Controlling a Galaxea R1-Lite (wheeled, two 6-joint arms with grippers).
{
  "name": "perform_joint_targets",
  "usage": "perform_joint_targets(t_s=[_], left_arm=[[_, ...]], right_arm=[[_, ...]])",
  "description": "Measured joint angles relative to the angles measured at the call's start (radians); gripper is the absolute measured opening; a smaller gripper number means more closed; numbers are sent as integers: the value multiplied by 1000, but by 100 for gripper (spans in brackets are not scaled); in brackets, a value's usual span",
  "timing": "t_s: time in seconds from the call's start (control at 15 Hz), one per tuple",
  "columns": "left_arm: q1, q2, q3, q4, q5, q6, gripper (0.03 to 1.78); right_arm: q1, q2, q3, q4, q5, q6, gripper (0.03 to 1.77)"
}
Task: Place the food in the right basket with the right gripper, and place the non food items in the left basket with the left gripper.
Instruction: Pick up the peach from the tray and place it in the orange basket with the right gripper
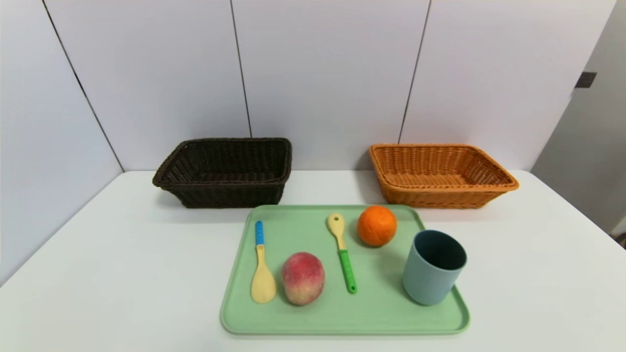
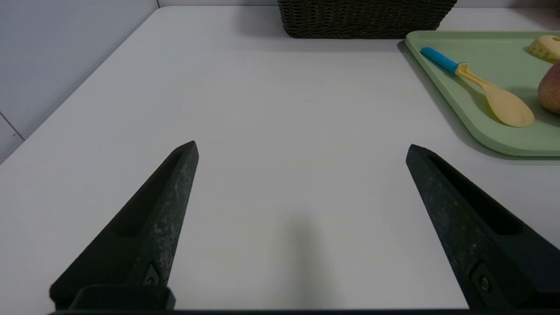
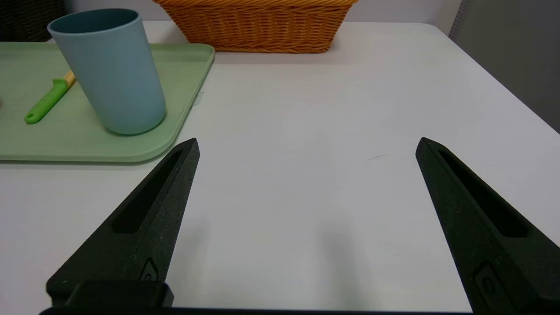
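Fingers [image 2: 175, 201] on the left gripper [image 2: 302, 151] are spread wide with nothing between them, hanging over bare white bench [image 1: 122, 254] on the left side, short of the tray. Across on the right side, the right gripper [image 3: 306, 146] is just the same: fingers [image 3: 162, 192] parted wide, holding nothing, above open bench beside the tray's right edge.

All the things to be sorted sit on a pale green tray [image 1: 342, 318] near the middle of the bench, toward its front edge. On the tray's left part lies the blue-handled spoon [image 1: 261, 269], bowl toward the front. Just beside it, to the right, rests the peach [image 1: 303, 277]. Next comes the green-handled spoon [image 1: 342, 252], its bowl toward the back and its handle toward the front. Near the tray's back right corner sits the orange [image 1: 376, 225]. By the tray's right edge, the grey-blue cup [image 1: 433, 267] stands upright, mouth up.

Behind the tray, along the back edge of the bench by the wall, the dark brown basket [image 1: 225, 172] sits toward the left and the orange-tan basket [image 1: 440, 175] toward the right, well apart from each other. Neither has anything showing inside.
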Motion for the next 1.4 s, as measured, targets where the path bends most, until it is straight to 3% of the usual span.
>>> perform_joint_targets(t_s=[0.33, 0.6, 0.93, 1.13, 1.27, 1.4], left_arm=[[0, 1, -35, 37, -6, 29, 169], [0, 60, -283, 213, -38, 32, 169], [0, 277, -538, 338, -93, 30, 169], [0, 416, -719, 487, -120, 29, 169], [0, 506, -816, 597, -133, 27, 169], [0, 581, -858, 617, -135, 27, 169]], right_arm=[[0, 1, -7, 12, 6, 1, 171], [0, 75, -177, 79, 54, 9, 171], [2, 419, -550, 113, 79, 13, 171], [7, 677, -842, 133, 78, 29, 171], [10, 841, -1042, 185, 73, 70, 171], [34, 992, -1251, 292, 53, 143, 171]])
